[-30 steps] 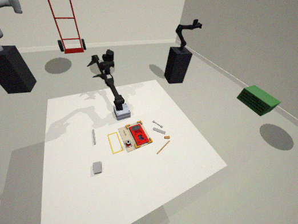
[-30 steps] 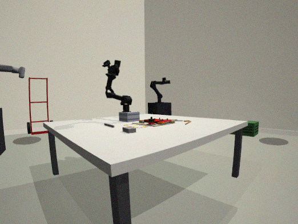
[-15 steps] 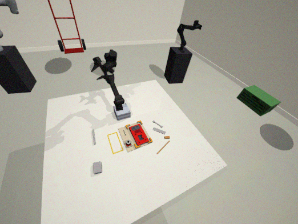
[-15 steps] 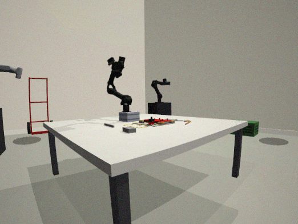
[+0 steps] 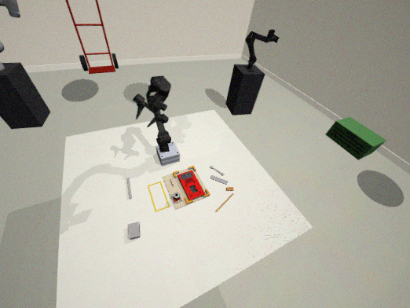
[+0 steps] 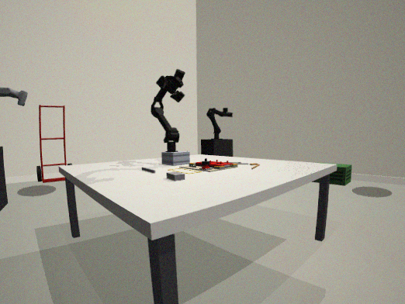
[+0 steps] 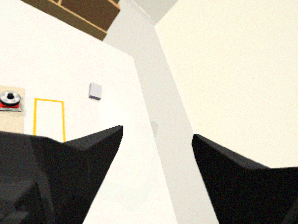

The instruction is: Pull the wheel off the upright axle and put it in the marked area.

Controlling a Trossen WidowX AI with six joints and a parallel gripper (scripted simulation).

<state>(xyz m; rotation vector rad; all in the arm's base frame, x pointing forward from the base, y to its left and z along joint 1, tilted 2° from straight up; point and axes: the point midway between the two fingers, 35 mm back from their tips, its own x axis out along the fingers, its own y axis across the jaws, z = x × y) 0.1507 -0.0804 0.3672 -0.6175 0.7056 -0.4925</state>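
Note:
The grey wheel (image 5: pixel 178 196) (image 7: pixel 10 96) sits on its upright axle on a small red base, at the near left corner of the tan board (image 5: pixel 169 184). A red plate (image 5: pixel 191 185) (image 6: pixel 213 164) covers most of the board. The yellow marked rectangle (image 5: pixel 151 198) (image 7: pixel 35 118) lies on the white table just left of the board. My gripper (image 5: pixel 144 117) (image 6: pixel 178 96) (image 7: pixel 157 134) is open and empty. It hangs high above the table, behind and to the left of the board and far from the wheel.
On the table are the arm's grey base (image 5: pixel 168 153), a grey block (image 5: pixel 133 230) (image 7: pixel 95 90), a grey bar (image 5: pixel 129 188), a wrench (image 5: pixel 217 170), another grey bar (image 5: pixel 218 180), a small orange block (image 5: pixel 229 188) and a wooden stick (image 5: pixel 224 203).

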